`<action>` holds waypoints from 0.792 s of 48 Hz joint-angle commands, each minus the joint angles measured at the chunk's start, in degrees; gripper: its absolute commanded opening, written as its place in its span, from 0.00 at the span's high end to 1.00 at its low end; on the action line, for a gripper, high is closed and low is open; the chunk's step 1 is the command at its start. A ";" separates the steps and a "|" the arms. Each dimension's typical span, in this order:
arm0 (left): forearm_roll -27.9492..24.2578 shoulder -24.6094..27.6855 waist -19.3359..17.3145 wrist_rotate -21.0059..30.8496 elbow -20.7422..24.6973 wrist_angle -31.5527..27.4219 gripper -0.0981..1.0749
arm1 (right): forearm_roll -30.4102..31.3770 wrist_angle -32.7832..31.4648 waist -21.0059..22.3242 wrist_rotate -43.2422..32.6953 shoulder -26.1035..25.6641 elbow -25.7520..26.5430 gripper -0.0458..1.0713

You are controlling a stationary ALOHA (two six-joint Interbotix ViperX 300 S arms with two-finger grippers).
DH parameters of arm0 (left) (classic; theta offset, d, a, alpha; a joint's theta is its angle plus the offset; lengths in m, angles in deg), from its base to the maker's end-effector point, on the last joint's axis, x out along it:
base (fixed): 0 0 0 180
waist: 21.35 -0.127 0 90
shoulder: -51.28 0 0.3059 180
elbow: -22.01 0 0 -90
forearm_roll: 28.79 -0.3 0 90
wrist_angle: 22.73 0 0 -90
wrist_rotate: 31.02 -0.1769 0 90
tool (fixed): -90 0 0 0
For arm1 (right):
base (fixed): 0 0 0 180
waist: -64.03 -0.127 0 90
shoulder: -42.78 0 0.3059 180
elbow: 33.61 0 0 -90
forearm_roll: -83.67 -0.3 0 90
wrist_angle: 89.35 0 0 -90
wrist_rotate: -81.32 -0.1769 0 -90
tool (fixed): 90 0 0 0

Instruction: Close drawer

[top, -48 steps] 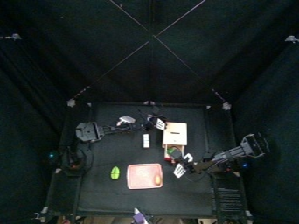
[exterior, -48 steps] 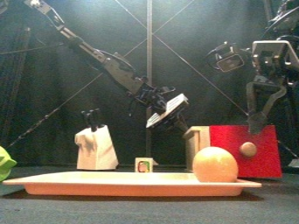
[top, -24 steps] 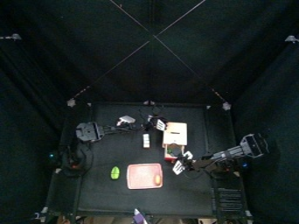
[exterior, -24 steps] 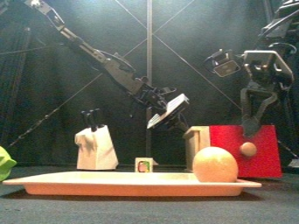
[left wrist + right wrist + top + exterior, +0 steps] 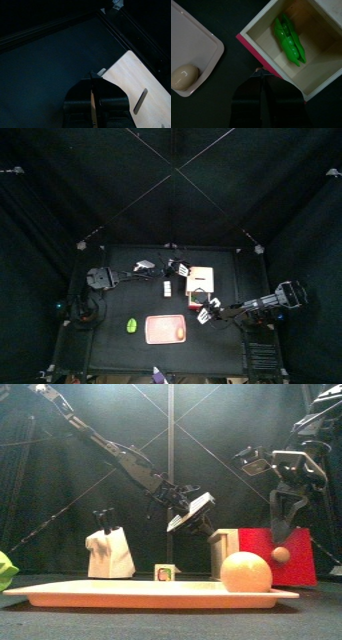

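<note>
Right pincer [image 5: 260,75] narrow at the open drawer [image 5: 304,47] holding a green pod [image 5: 290,39], tray [image 5: 194,47] beside.

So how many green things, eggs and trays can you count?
Green things: 2, a pea pod in the drawer and a green thing beside the tray
Eggs: 1
Trays: 1
Total: 4

Black curtains [image 5: 80,188] hung on thin crossing poles [image 5: 171,170] enclose a small black table [image 5: 120,298].
</note>
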 commanded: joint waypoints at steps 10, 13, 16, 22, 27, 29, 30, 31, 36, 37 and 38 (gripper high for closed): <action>-0.09 -1.05 0.09 -0.09 0.79 0.35 0.66 | 2.11 0.18 4.39 -0.18 0.44 0.53 0.73; -0.09 -1.05 0.09 -0.09 0.79 0.53 0.66 | 2.29 0.26 5.01 -0.18 0.70 0.79 0.73; -0.09 -1.05 0.09 -0.09 0.79 0.53 0.66 | 2.81 0.26 5.62 -0.18 1.05 1.05 0.73; -0.09 -1.05 0.09 -0.09 0.79 0.53 0.66 | 5.01 0.26 6.68 -0.18 1.85 1.76 0.73; -0.09 -1.05 0.09 -0.09 0.88 0.70 0.66 | 7.38 0.26 7.03 -0.26 2.29 2.29 0.73; -0.09 -1.05 0.09 -0.09 0.88 0.79 0.66 | 8.00 0.26 7.21 -0.26 2.29 2.55 0.73; -0.09 -1.05 0.09 -0.09 0.88 0.88 0.66 | 8.44 0.26 7.29 -0.26 2.37 2.64 0.73; -0.09 -1.05 0.09 -0.09 0.88 0.88 0.66 | 8.61 0.26 7.47 -0.26 2.46 2.72 0.73; -0.09 -1.05 0.09 -0.09 0.97 1.05 0.66 | 9.14 0.26 8.17 -0.26 2.72 2.81 0.73; -0.09 -1.05 0.09 -0.09 0.88 1.05 0.66 | 9.23 0.26 8.35 -0.26 2.72 2.81 0.73; -0.09 -1.05 0.09 -0.09 0.88 1.14 0.66 | 9.32 0.26 8.61 -0.26 2.81 2.81 0.73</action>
